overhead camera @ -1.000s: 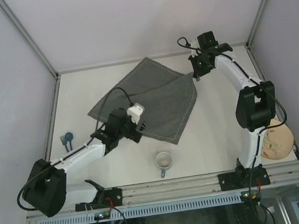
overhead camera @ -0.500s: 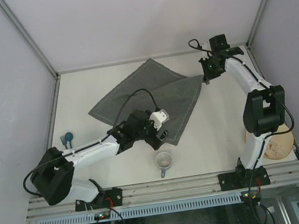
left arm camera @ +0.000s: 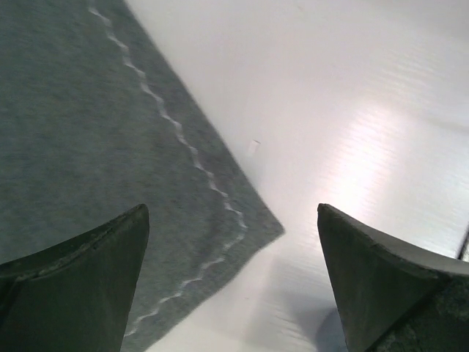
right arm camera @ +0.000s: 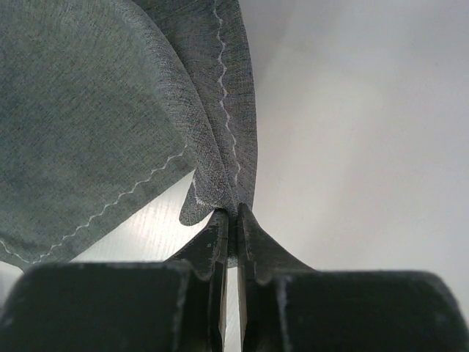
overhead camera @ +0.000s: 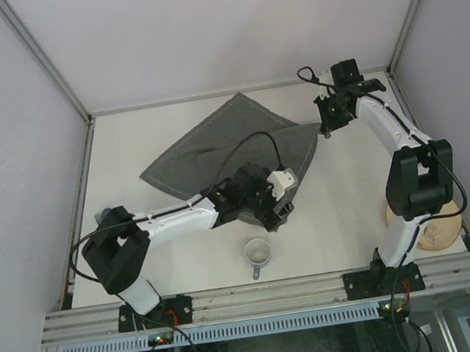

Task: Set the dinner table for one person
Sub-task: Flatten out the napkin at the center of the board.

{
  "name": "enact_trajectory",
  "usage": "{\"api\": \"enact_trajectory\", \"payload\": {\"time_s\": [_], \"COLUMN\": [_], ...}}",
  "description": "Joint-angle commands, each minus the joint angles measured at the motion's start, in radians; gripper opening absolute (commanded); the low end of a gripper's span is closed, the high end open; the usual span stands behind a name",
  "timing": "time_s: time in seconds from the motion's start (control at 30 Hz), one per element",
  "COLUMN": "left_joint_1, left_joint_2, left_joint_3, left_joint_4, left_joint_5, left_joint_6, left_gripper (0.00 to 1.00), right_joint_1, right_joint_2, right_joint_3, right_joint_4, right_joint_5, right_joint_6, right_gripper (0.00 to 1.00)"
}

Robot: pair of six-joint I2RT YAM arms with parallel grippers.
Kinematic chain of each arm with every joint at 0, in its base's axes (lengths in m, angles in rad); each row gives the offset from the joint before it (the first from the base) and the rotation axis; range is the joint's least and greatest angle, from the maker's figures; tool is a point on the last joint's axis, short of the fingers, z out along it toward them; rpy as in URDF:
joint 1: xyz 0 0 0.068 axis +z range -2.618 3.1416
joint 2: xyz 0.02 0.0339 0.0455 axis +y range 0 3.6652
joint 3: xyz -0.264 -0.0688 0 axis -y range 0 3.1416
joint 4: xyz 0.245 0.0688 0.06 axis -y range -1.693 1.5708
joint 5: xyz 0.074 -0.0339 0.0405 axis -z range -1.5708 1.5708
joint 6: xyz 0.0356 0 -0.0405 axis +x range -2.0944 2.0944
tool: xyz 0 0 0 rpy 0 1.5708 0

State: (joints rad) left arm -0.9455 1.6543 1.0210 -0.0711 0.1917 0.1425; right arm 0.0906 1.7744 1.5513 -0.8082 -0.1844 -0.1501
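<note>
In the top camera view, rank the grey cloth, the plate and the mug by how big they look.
Largest: grey cloth.
Next: tan plate, partly hidden by the right arm.
Smallest: mug, narrower than even the plate's visible part.

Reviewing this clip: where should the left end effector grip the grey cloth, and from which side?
Take the grey cloth by its near corner, where two stitched edges meet flat on the dinner table. Come straight down with the open left end effector straddling that tip; the right end effector pinches another corner, so together they could likely spread it.
</note>
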Motion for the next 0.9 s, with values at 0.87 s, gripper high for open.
{"api": "enact_trajectory", "payload": {"time_s": [0.87], "left_joint_1": [-0.055], "left_joint_2": [0.218], "left_joint_3": [0.127], "left_joint_4": [-0.049], "left_joint_5": [-0.070], "left_joint_6": [-0.076], "left_gripper": [0.74], "right_joint_1": [-0.009], "right_joint_2": [-0.110], "right_joint_3": [-0.011], "right_joint_4": [0.002], "right_joint_5": [-0.034], "right_joint_6": [-0.008], "right_gripper": [0.00]}}
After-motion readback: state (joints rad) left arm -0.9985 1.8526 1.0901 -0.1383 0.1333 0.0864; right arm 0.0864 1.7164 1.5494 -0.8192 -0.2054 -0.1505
